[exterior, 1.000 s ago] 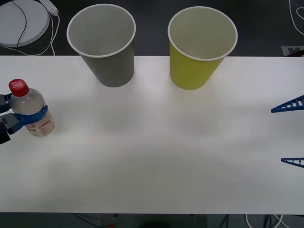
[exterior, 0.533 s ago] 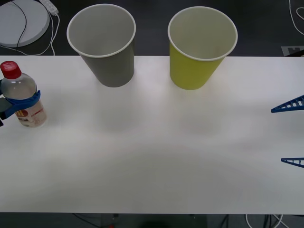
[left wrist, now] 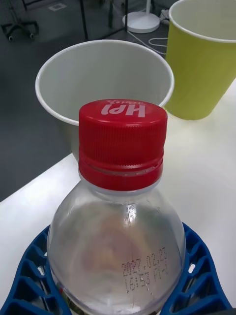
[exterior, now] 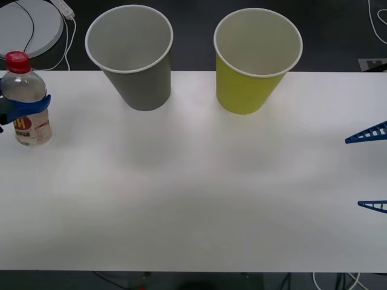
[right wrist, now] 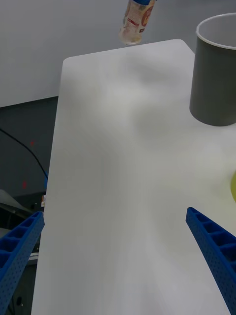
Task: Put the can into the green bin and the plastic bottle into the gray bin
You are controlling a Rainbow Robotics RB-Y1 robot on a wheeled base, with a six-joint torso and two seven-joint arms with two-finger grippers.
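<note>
Front view overhead facing down, wrist views low, all sharing gray bin [exterior: 129,55]

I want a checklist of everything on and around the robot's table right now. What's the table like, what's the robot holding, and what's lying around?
Surface: white table, flat.
Job's things: plastic bottle with red cap, upright at the table's left edge, lifted off it; gray bin and green bin standing side by side at the far edge, apart, both showing white insides with nothing in them. Can: nothing seen.
Clutter: nothing seen.
Grippers: left gripper shut around the bottle's body; right gripper open at the table's right edge, holding nothing.
Cables: white cables on the dark floor behind the table.
Surroundings: round white base on the floor, far left.
</note>
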